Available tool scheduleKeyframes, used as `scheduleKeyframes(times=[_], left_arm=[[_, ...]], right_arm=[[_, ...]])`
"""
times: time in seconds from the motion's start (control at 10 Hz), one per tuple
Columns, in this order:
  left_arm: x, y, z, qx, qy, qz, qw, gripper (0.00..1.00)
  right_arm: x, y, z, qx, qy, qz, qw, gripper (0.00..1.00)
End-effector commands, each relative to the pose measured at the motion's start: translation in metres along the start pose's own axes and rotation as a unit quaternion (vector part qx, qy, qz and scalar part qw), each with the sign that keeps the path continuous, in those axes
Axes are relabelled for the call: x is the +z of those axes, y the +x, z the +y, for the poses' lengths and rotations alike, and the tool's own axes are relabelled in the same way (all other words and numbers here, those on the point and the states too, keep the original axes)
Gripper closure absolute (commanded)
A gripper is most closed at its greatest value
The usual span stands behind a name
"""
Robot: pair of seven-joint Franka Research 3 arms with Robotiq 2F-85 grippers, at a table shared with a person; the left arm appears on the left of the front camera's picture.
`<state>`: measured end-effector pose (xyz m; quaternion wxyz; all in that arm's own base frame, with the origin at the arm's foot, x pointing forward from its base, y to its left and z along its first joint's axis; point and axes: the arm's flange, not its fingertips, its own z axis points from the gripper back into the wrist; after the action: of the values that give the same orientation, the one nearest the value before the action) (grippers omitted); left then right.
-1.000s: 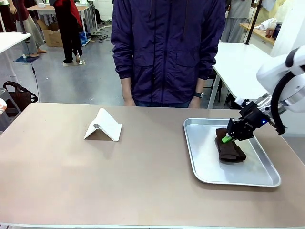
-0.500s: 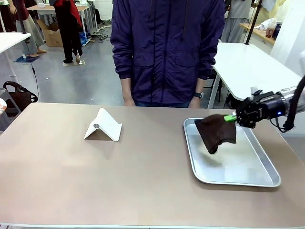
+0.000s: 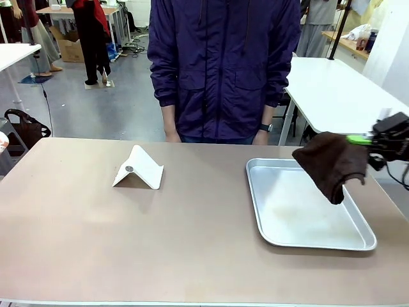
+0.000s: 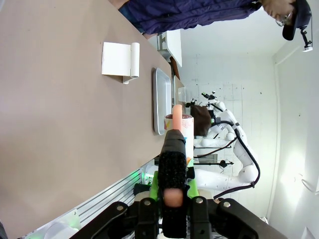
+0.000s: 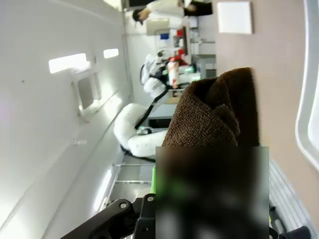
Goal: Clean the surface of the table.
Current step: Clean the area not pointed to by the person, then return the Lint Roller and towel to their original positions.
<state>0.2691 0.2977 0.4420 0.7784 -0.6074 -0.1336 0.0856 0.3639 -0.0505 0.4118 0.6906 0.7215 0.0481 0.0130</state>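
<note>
Aloft, right hand tight on brown cloth over tray; left hand around bottle.

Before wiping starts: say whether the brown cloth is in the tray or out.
Out. The brown cloth hangs from the right end effector, clear of the tray.

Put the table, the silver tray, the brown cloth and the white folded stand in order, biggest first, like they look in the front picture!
1. table
2. silver tray
3. brown cloth
4. white folded stand
The cloth hangs in the air, maybe nearer the camera, so third and fourth are unsure.
</note>
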Motion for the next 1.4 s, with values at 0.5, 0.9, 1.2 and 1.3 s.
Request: scheduleKeyframes(times=[0.5, 0.9, 1.2, 1.3], left_arm=[[-0.002, -0.001, -0.004, 0.005, -0.001, -0.003, 1.000, 0.77], [-0.002, -0.001, -0.004, 0.005, -0.001, -0.003, 1.000, 0.77], [-0.002, -0.001, -0.004, 0.005, -0.001, -0.003, 1.000, 0.77], [-0.002, -0.001, -0.004, 0.005, -0.001, -0.003, 1.000, 0.77]], right_arm=[[0.022, -0.072, 0.009, 0.038, -0.016, -0.012, 0.999, 1.00], [0.022, -0.072, 0.009, 0.038, -0.016, -0.012, 0.999, 1.00], [0.022, -0.072, 0.009, 0.038, -0.016, -0.012, 0.999, 1.00], [0.022, -0.072, 0.009, 0.038, -0.016, -0.012, 0.999, 1.00]])
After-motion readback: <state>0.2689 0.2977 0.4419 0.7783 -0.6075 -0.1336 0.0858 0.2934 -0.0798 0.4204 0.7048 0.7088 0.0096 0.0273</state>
